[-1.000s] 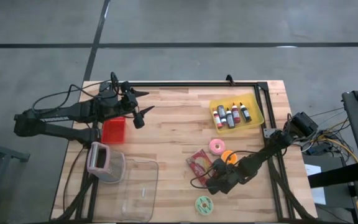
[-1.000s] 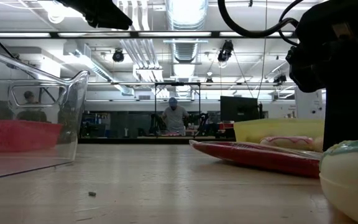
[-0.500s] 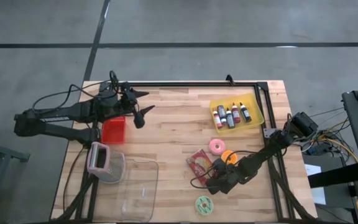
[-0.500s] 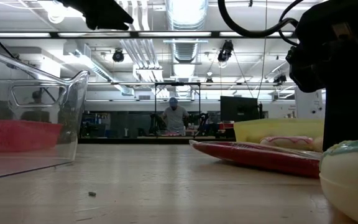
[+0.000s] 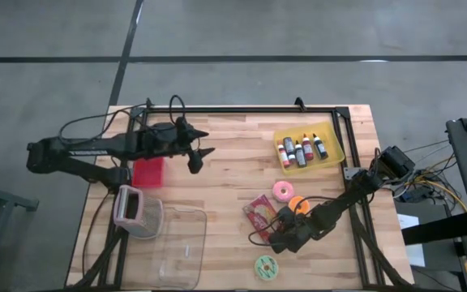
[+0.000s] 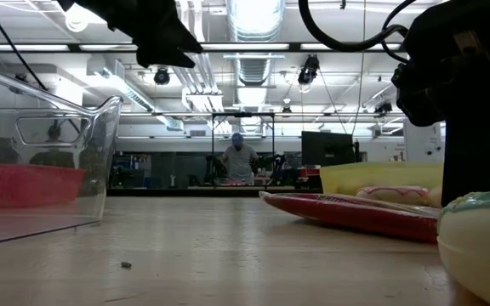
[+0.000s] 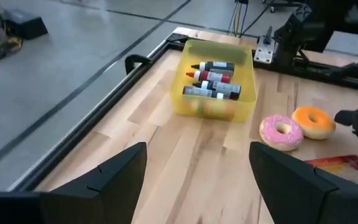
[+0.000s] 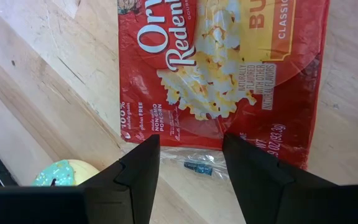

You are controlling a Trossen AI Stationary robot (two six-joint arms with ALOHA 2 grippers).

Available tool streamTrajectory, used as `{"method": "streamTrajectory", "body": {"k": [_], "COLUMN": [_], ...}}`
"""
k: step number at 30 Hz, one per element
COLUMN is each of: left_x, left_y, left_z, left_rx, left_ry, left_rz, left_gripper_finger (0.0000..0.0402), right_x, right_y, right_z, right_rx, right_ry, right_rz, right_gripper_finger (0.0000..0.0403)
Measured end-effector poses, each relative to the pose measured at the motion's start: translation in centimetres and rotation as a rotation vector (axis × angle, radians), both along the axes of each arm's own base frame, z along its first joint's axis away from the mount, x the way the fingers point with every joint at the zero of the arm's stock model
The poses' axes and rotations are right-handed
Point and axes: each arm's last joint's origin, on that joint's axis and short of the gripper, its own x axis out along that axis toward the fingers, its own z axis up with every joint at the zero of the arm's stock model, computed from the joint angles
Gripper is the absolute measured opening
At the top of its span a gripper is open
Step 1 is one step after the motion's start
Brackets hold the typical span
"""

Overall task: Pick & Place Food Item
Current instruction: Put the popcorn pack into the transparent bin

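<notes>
A red popcorn bag (image 5: 259, 212) lies flat on the wooden table, with a pink donut (image 5: 282, 191) and an orange donut (image 5: 298, 204) just beyond it and a teal donut (image 5: 266, 266) near the front edge. My right gripper (image 5: 276, 234) stands open, slanting down over the bag's near edge (image 8: 197, 163), one finger on either side of it. My left gripper (image 5: 197, 150) hangs open in the air over the table's far left part, beside the red bin (image 5: 147, 172), with nothing between its fingers (image 7: 197, 180).
A yellow bin (image 5: 308, 148) of small bottles stands at the far right. A clear container (image 5: 181, 243) and a pink-rimmed tub (image 5: 136, 212) sit at the near left. A black frame (image 5: 250, 109) runs along the far and right edges. Bare wood lies in the middle.
My left gripper has gone toward the table's right edge and a little down, tipping its fingers further down as it went; it stays open. My right gripper has kept still over the popcorn bag.
</notes>
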Motion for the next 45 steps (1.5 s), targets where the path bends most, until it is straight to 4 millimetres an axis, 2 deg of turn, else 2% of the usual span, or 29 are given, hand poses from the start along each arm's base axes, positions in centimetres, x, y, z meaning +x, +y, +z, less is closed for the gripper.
{"method": "streamTrajectory", "body": {"k": [8,18,25,31,38,45], "left_x": [1.1,4.3,6.6,8.7,11.2,12.2], "left_y": [0.1,-0.7,-0.4,0.2,0.3,0.3], "left_z": [-1.5,-4.7,-7.6,-8.9,-11.4,-14.9], "left_rx": [-0.219,-0.524,-0.617,-0.673,-0.749,-0.802], "left_ry": [-0.011,0.060,0.090,0.133,0.218,0.312], "left_rz": [0.088,-0.221,-0.225,-0.222,-0.310,-0.261], "left_gripper_finger": [0.0289,0.0289,0.0289,0.0289,0.0289,0.0289], "right_x": [0.0,0.0,0.0,0.0,0.0,0.1], "right_y": [0.0,0.0,0.0,0.0,0.0,0.0], "right_z": [0.0,0.0,0.0,0.0,0.0,0.0], "right_rx": [-0.008,-0.017,-0.018,-0.018,-0.020,-0.022], "right_ry": [-0.006,-0.012,-0.013,-0.013,-0.015,-0.017], "right_rz": [-0.004,-0.009,-0.009,-0.008,-0.008,-0.005], "right_gripper_finger": [0.0178,0.0178,0.0178,0.0178,0.0178,0.0178]}}
